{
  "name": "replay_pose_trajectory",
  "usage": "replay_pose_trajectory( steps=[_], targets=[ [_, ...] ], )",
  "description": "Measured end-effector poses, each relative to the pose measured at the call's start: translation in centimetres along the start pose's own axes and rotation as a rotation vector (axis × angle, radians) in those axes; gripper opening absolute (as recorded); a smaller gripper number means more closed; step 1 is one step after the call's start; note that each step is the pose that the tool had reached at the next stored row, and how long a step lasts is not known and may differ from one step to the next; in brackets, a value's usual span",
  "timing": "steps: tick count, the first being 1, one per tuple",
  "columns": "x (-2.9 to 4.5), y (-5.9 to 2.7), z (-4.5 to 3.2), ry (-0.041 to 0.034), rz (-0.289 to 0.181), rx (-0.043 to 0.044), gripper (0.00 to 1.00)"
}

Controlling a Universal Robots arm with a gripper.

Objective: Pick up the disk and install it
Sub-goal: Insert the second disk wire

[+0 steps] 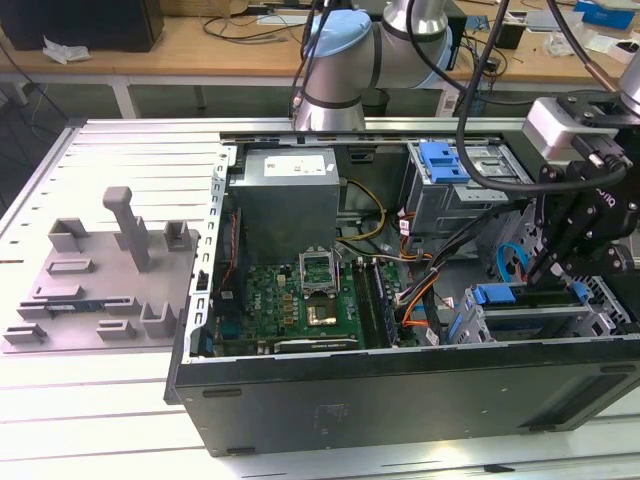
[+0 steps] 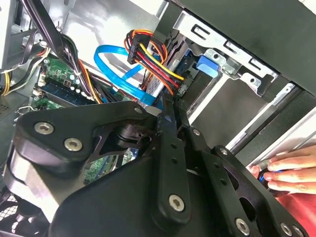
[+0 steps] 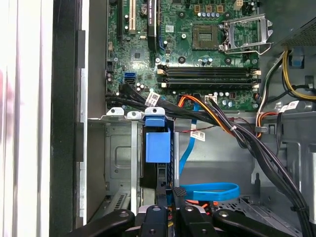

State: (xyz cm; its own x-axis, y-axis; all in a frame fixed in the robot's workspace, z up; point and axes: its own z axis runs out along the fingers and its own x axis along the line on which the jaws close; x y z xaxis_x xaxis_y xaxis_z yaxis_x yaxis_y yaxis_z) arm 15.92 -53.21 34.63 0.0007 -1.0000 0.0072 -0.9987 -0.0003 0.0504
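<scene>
Pincer [image 3: 168, 217] closed at disk's [image 3: 158, 148] edge inside drive cage [image 3: 121, 148].

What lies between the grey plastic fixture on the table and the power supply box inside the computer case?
In the exterior view, the computer case's side wall stands between the grey fixture and the power supply.

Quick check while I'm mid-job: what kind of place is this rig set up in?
Most likely an electronics or robotics lab. An open computer case with its motherboard exposed lies on a slatted metal table, a grey plastic fixture sits beside it, and a cluttered wooden workbench stands behind.
</scene>
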Motion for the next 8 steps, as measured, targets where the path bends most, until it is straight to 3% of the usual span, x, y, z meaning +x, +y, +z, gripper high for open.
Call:
replay_pose_trajectory(
  steps=[8],
  targets=[
    [0.13, 0.04, -0.1, 0.0002, 0.0, 0.0, 0.16]
  ],
)
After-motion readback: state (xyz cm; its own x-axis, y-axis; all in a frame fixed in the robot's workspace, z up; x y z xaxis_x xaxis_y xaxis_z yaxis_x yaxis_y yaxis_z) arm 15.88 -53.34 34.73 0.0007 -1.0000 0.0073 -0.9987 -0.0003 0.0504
